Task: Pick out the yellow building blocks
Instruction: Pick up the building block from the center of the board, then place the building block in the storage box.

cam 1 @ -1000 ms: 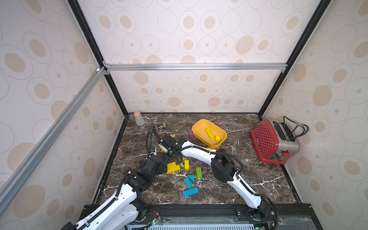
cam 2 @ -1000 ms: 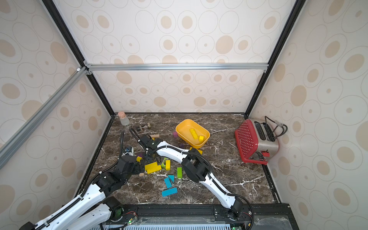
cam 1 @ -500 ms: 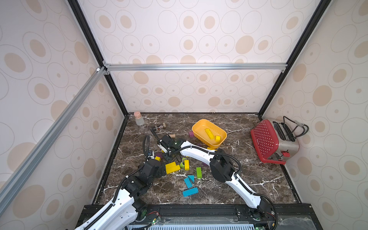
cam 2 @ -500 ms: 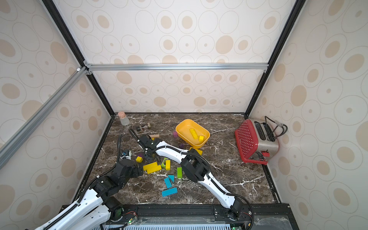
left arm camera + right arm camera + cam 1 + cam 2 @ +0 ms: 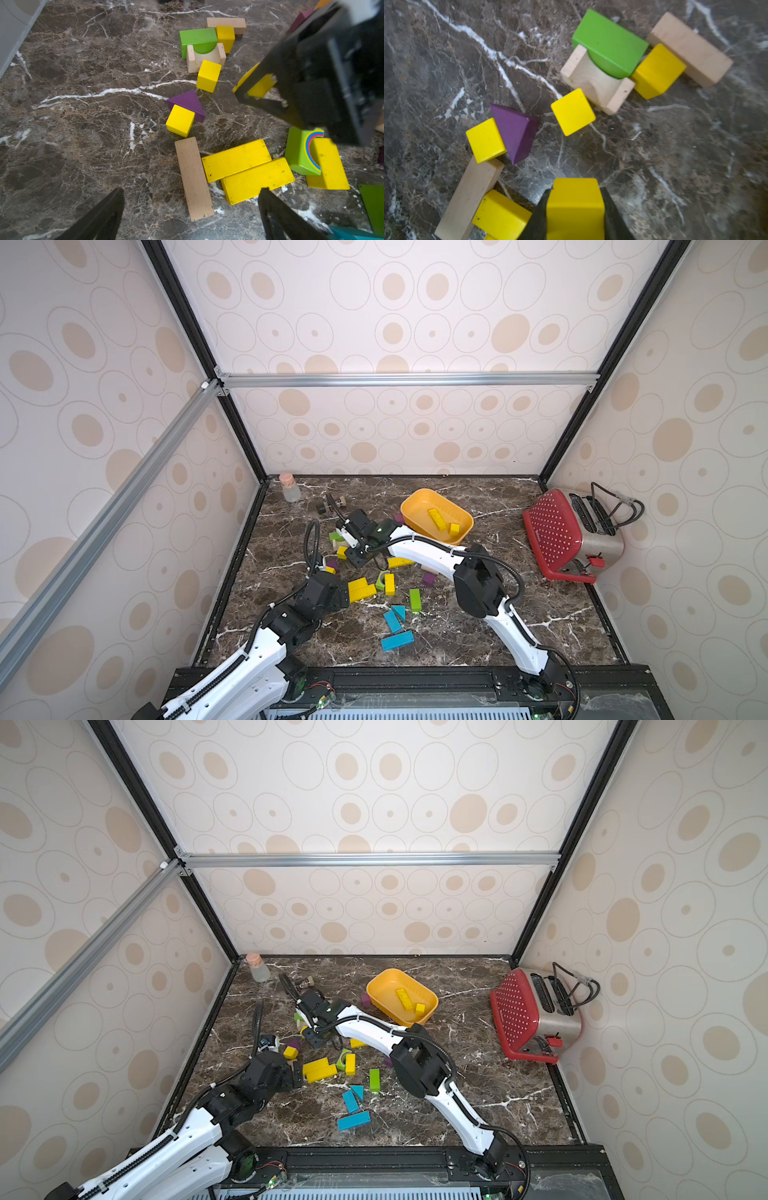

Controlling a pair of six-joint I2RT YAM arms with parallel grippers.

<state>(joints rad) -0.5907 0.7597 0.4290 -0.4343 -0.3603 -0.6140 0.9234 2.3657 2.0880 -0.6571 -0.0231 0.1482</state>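
**Yellow block clamped in the right fingers, tub lying just beyond and to the right**

A yellow block point(image 5: 575, 207) is gripped between the right fingers point(image 5: 612, 222), which are closed on its two side faces. Its long axis appears to run back along the fingers toward the wrist. Whether it is clear of the bench point(image 5: 561, 622) cannot be told. In a top view these fingers are seen over the middle of the scatter. The orange-yellow tub point(image 5: 411, 506) is found just beyond them, further from the robot and toward its right, nearer the right arm than the left. Two yellow blocks point(image 5: 436, 517) are already lying in it. The coming move is judged to be a lift and a short carry that way, with the block kept above the tub's near rim.

The left fingers point(image 5: 278, 220) are spread wide and nothing is held. They are poised low over a plain wooden bar point(image 5: 193, 178). A pair of long yellow bars point(image 5: 236, 160) lies just beside it, touching side by side. Their length runs nearly along the line from one finger to the other, so a turn of the wrist is judged necessary before they can be pinched. Those bars are nearer the left arm. Three yellow cubes point(image 5: 573, 112) are seen loose among a purple wedge point(image 5: 517, 133) and a green half-round point(image 5: 608, 43).
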